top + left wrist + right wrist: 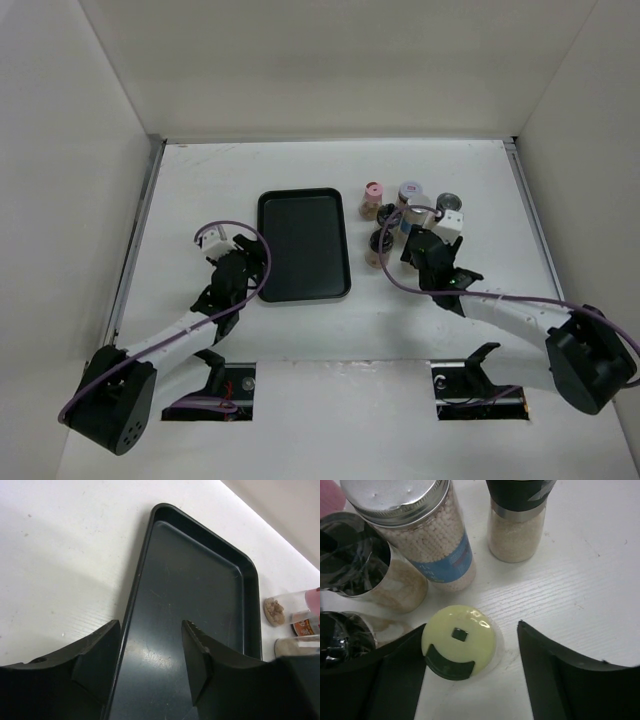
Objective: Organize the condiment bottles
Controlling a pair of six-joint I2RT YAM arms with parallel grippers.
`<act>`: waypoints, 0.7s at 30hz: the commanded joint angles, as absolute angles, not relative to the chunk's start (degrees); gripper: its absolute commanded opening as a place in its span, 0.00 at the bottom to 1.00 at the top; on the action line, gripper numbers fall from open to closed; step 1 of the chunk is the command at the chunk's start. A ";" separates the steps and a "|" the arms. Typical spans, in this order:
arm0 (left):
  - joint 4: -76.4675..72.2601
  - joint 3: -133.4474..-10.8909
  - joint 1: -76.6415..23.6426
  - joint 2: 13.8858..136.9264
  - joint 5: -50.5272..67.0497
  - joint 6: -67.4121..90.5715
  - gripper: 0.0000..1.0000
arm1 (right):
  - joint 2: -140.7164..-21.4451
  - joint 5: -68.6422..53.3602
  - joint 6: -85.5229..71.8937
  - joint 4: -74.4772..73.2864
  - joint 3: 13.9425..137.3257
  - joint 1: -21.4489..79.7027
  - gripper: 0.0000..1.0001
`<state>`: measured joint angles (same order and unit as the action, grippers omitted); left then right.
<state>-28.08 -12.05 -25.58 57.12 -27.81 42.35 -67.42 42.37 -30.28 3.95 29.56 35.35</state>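
Black tray (304, 245) on white table (480, 180)

I see my left arm (175, 335) and right arm (510, 312) as white links between black joint housings, ending in bulky rounded black bases (115, 392). A purple cable (266, 255) loops along each. The left gripper (151, 625) and right gripper (471, 625) have matte black wedge fingers (200, 655), one edge finely toothed.

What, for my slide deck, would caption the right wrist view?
Open right end effector straddles a cream-capped jar; a blue-banded silver-lidded bottle and a black-capped jar stand just beyond.
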 commanded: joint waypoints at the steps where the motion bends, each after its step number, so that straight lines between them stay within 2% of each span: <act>1: -34.01 -11.34 -25.88 56.95 -27.51 41.57 0.52 | -69.60 41.31 -30.15 7.21 32.78 34.15 0.70; 3: -34.10 -11.16 -25.97 56.25 -27.86 41.66 0.55 | -69.52 42.44 -30.41 6.68 32.87 34.14 0.52; 5: -33.93 -10.90 -26.06 55.20 -28.04 41.75 0.57 | -66.64 45.25 -30.24 6.94 32.17 34.41 0.43; 9: -34.19 -9.85 -25.45 53.88 -28.21 43.15 0.58 | -56.63 52.19 -26.47 4.23 33.74 38.09 0.41; 14: -33.75 -9.40 -24.21 53.61 -27.86 45.26 0.58 | -49.93 53.53 -21.27 1.31 41.91 44.23 0.40; 17: -33.75 -8.62 -23.16 52.74 -27.07 46.75 0.57 | -53.15 48.72 -19.26 7.27 46.65 48.99 0.39; 21: -33.67 -7.30 -21.23 51.33 -26.37 49.21 0.57 | -67.54 35.80 -18.10 16.77 54.47 49.79 0.38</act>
